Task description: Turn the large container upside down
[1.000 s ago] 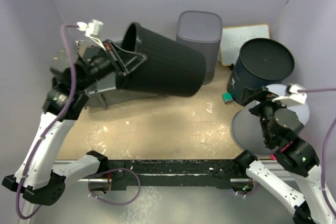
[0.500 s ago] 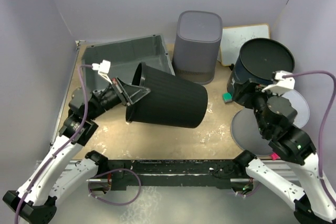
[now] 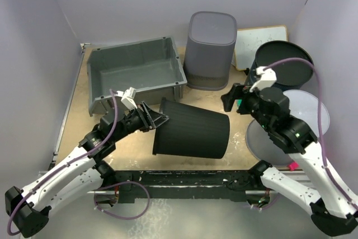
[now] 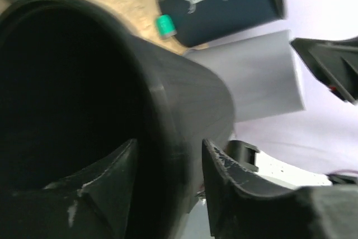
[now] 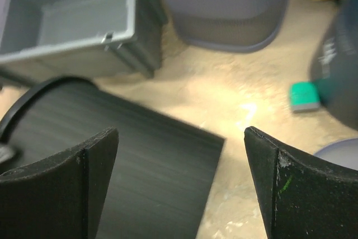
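The large container (image 3: 193, 135), a black ribbed bin, lies on its side on the tan table, mouth to the left and base to the right. My left gripper (image 3: 158, 118) straddles its rim, one finger inside the mouth and one outside. In the left wrist view the gripper (image 4: 168, 149) stands open, with a gap between the outer finger and the container's wall (image 4: 190, 104). My right gripper (image 3: 230, 98) hovers wide open above the base end. In the right wrist view the container's side (image 5: 140, 155) shows below the open gripper (image 5: 182, 177).
A grey tub (image 3: 140, 89) sits at the back left and a grey bin (image 3: 211, 48) behind the container. A navy tin (image 3: 282, 65), a whiteboard (image 3: 260, 40) and a grey round bin are on the right. A small green block (image 5: 305, 96) lies by the tin.
The left arm carried the container from above the grey tub down to the table's front, and its jaws have parted. The right gripper moved left towards the container's base.
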Controlling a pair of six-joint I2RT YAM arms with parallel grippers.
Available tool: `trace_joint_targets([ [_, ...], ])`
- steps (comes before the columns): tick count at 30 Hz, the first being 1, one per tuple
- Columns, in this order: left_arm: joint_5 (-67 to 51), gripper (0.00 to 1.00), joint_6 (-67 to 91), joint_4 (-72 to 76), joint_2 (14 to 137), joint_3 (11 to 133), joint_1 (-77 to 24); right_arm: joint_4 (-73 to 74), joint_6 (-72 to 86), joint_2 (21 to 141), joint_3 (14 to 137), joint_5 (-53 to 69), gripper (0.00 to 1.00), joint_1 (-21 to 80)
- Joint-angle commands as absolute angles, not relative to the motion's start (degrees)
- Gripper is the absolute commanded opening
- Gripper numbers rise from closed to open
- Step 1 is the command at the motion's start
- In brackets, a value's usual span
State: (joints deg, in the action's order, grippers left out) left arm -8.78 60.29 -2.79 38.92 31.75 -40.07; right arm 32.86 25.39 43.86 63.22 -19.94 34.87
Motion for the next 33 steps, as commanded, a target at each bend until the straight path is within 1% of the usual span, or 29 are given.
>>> trace_joint_targets([
  [1, -0.81, 0.50, 52.26, -15.11, 39.83, 38.39, -40.39, 34.91, 28.32, 48.70, 62.41, -3.54, 0.96, 34.93],
  [4, 4.59, 0.56, 47.81, -23.18, 39.77, 43.81, -40.34, 36.88, 32.29, 50.20, 61.20, 0.84, 0.96, 34.97],
  [7, 6.95, 0.58, 44.38, -28.77, 40.75, 48.36, -40.38, 39.16, 36.39, 49.53, 59.42, 0.61, 0.97, 34.98],
  [11, 5.93, 0.61, 41.04, -33.52, 44.16, 53.08, -40.38, 42.85, 41.27, 48.14, 57.85, -1.40, 0.97, 34.98],
  [14, 4.05, 0.62, 39.12, -35.87, 46.30, 54.95, -40.36, 45.30, 47.90, 45.34, 55.30, -3.51, 0.97, 34.98],
  [18, 2.46, 0.63, 37.67, -39.19, 48.09, 57.93, -40.42, 44.56, 51.19, 40.08, 52.32, -5.21, 0.97, 34.98],
  [21, 2.20, 0.63, 36.67, -42.58, 49.08, 60.51, -40.37, 46.42, 52.74, 38.97, 52.29, -6.02, 0.97, 34.98],
  [23, 2.02, 0.62, 36.23, -44.05, 49.49, 61.59, -40.40, 46.62, 53.58, 38.94, 50.19, -4.91, 0.97, 34.98],
  [27, 0.21, 0.56, 36.78, -43.93, 49.83, 62.48, -40.43, 41.72, 57.83, 38.23, 46.68, 1.61, 0.93, 34.96],
  [30, -0.92, 0.49, 37.25, -43.45, 50.19, 62.21, -40.43, 34.16, 62.00, 36.02, 41.83, 7.93, 0.85, 34.98],
  [33, -2.16, 0.45, 37.86, -43.38, 50.55, 61.50, -40.39, 29.69, 63.74, 34.93, 39.36, 10.23, 0.77, 34.98],
])
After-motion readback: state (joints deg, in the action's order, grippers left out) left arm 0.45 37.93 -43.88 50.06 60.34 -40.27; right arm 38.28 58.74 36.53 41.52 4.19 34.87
